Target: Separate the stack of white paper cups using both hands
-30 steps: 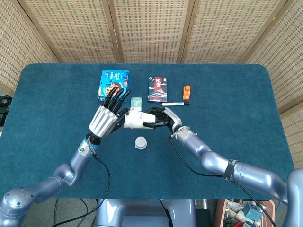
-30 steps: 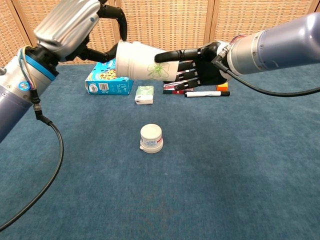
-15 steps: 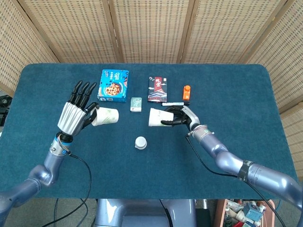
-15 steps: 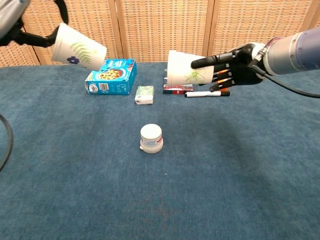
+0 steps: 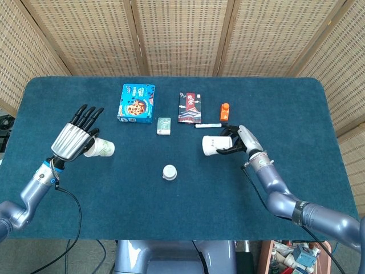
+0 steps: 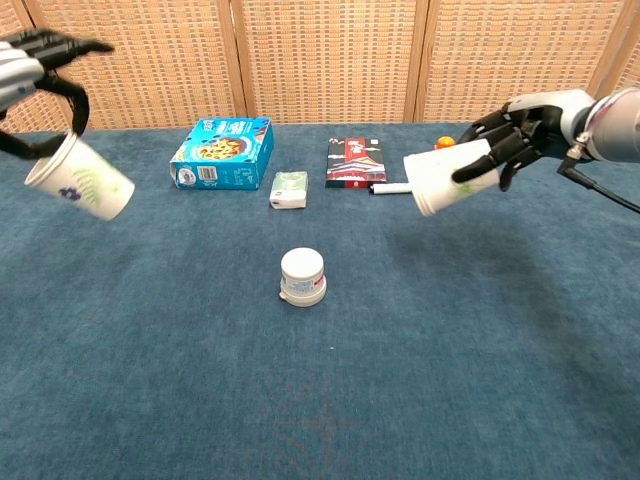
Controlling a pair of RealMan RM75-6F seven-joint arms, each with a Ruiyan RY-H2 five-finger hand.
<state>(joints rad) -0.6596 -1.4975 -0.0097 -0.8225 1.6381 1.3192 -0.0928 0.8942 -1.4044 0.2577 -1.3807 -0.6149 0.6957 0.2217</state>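
Note:
Two white paper cups with a green leaf print are apart, one in each hand. My left hand (image 5: 73, 138) (image 6: 30, 70) holds one cup (image 5: 101, 148) (image 6: 82, 182) at the left of the table, tilted, above the cloth. My right hand (image 5: 242, 140) (image 6: 530, 125) holds the other cup (image 5: 213, 145) (image 6: 452, 177) on its side at the right, its mouth pointing left. Both cups hang above the blue tablecloth (image 5: 171, 211).
A small white jar (image 5: 169, 172) (image 6: 302, 276) stands mid-table between the hands. At the back lie a blue snack box (image 5: 137, 102) (image 6: 223, 152), a small green packet (image 5: 164, 125) (image 6: 289, 189), a dark box (image 5: 190, 107) (image 6: 354, 161), a white marker (image 5: 210, 124) and an orange item (image 5: 225, 111).
The stack has come apart into two cups. My left hand carried its cup out to the left and lower; my right hand carried its cup to the right.

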